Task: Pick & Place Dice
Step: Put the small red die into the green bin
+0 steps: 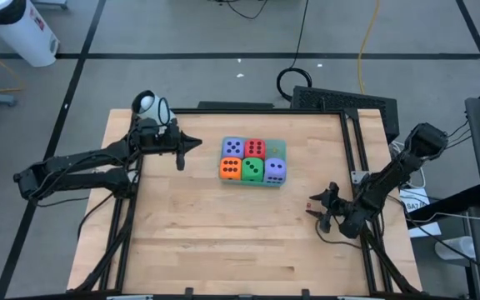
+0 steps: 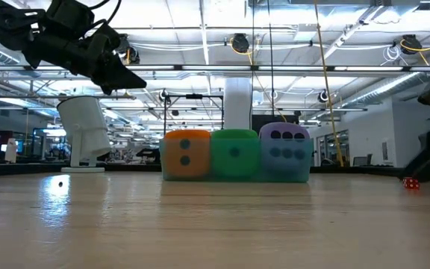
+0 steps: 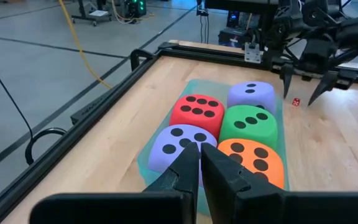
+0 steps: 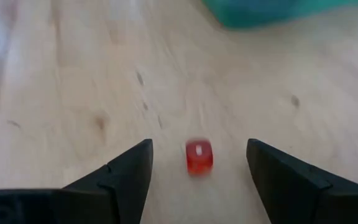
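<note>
Right wrist view showed us our right gripper [image 4: 197,171], fingers apart around a tiny hard red die [image 4: 199,157], light, maybe slippery; we should pinch its flat sides. Left gripper [image 3: 197,163], fingers together, hung beside the soft dice [image 3: 248,124].

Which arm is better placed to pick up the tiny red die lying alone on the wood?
The right one. The right gripper is open with the tiny red die between its fingers. The left gripper is shut, beside the big dice, farther away.
</note>
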Action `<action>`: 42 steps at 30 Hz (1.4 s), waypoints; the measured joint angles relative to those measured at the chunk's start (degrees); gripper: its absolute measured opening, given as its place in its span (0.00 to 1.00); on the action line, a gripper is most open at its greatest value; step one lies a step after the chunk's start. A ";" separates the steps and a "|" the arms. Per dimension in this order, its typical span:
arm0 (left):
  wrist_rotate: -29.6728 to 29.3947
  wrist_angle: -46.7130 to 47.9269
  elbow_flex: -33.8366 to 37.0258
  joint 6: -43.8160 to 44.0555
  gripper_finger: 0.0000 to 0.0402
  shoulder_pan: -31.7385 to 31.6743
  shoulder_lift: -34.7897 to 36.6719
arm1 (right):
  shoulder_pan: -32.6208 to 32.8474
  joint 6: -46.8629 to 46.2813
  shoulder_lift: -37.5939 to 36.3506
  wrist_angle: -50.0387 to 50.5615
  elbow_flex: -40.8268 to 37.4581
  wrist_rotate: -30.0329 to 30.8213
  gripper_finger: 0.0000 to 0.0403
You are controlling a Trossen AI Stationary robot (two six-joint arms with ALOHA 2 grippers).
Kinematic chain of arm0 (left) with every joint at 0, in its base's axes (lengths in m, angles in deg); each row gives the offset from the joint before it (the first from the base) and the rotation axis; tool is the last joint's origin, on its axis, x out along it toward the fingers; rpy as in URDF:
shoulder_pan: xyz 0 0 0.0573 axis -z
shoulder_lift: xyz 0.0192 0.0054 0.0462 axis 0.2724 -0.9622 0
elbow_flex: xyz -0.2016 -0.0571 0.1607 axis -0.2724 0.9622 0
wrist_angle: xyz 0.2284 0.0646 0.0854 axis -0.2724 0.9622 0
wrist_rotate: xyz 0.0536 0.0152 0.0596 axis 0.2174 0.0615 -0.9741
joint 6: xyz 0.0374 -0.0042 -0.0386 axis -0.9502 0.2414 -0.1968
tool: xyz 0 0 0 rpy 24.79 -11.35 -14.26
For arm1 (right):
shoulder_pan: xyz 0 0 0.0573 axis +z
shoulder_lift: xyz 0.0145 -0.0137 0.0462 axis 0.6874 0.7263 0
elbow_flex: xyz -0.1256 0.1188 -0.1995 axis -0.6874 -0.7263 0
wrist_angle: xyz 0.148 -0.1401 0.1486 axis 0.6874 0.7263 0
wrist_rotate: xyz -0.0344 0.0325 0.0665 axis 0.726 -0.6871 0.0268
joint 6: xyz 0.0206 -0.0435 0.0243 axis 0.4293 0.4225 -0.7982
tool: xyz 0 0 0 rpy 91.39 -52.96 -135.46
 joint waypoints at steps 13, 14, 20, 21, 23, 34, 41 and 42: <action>0.00 0.02 0.00 0.56 0.06 0.00 0.00 | 0.04 -4.77 10.03 -3.26 0.22 0.97 0.50; 0.00 0.02 0.00 0.56 0.06 0.00 0.02 | 0.04 -4.77 10.32 -3.48 0.22 0.99 0.47; -0.02 0.02 0.00 0.56 0.06 0.00 0.01 | -0.05 -4.99 10.61 -3.53 0.15 0.65 0.32; 0.00 0.02 0.00 0.56 0.06 0.00 0.00 | -0.07 -5.06 10.61 -3.51 0.15 0.58 0.29; -0.02 0.02 0.00 0.56 0.06 0.00 0.00 | -0.07 -5.14 10.63 -3.51 0.15 0.58 0.25; -0.02 -0.09 0.00 0.67 0.06 0.00 0.00 | -0.96 5.02 9.91 -12.44 -0.11 3.47 0.10; -0.04 -1.76 0.00 0.65 0.06 0.01 0.02 | -11.59 28.91 1.61 -27.83 -0.02 1.20 0.13; -0.04 -2.20 0.00 0.65 0.06 0.00 0.02 | -13.86 33.02 0.05 -30.14 0.00 -0.46 0.13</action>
